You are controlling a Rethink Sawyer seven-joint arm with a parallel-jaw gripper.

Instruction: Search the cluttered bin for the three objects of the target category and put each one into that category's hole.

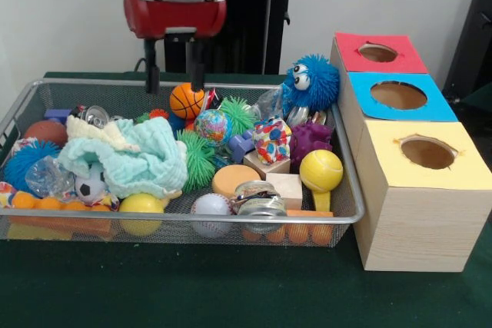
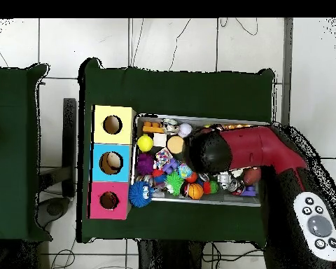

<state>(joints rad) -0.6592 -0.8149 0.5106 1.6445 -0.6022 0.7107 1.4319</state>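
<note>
The bin [image 1: 192,219] is a silver wire-mesh basket full of toys; it also shows in the overhead view [image 2: 199,118]. My gripper [image 1: 175,86] hangs open and empty above the bin's middle, nearer the front camera than a small basketball [image 1: 187,101]. In the overhead view the arm's head [image 2: 209,153] covers the gripper. No bear, tiger or other small plush animal shows; they are hidden in the clutter. The red-topped hole [image 1: 377,52] is on the farthest wooden box beside the bin, and shows in the overhead view [image 2: 109,200].
A blue spiky googly-eyed ball [image 1: 311,82] leans on the bin's corner by the red box. A purple plush [image 1: 310,140], a mint cloth [image 1: 131,155] and a yellow ball [image 1: 320,170] lie in the bin. Blue-topped [image 1: 398,95] and yellow-topped [image 1: 427,151] holes follow.
</note>
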